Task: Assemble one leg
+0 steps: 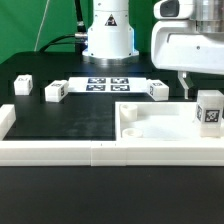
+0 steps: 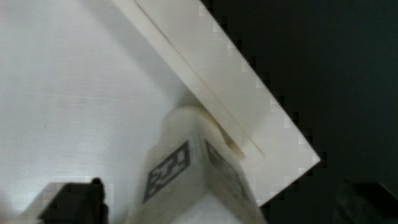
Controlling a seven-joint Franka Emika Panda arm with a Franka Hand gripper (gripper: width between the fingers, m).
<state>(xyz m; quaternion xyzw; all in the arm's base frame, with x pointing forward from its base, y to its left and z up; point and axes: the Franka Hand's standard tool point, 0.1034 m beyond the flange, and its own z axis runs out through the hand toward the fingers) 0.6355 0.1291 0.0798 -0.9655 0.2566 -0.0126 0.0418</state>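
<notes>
A leg (image 1: 210,109), a stubby white block with a square tag, stands upright on the large white tray-like part (image 1: 150,128) at the exterior view's right. My gripper (image 1: 197,88) hangs just above and beside it; one dark finger (image 1: 183,84) shows, apart from the leg. In the wrist view the leg (image 2: 185,168) stands against the tray's raised rim (image 2: 231,90), with one dark finger (image 2: 71,205) off to its side and a gap between them. The gripper (image 2: 199,216) is open and holds nothing. Three more legs lie on the black table (image 1: 23,86), (image 1: 55,92), (image 1: 158,90).
The marker board (image 1: 105,83) lies behind the loose legs, in front of the robot base (image 1: 108,35). A long white wall (image 1: 90,152) runs across the black table and turns up at the exterior view's left (image 1: 6,118).
</notes>
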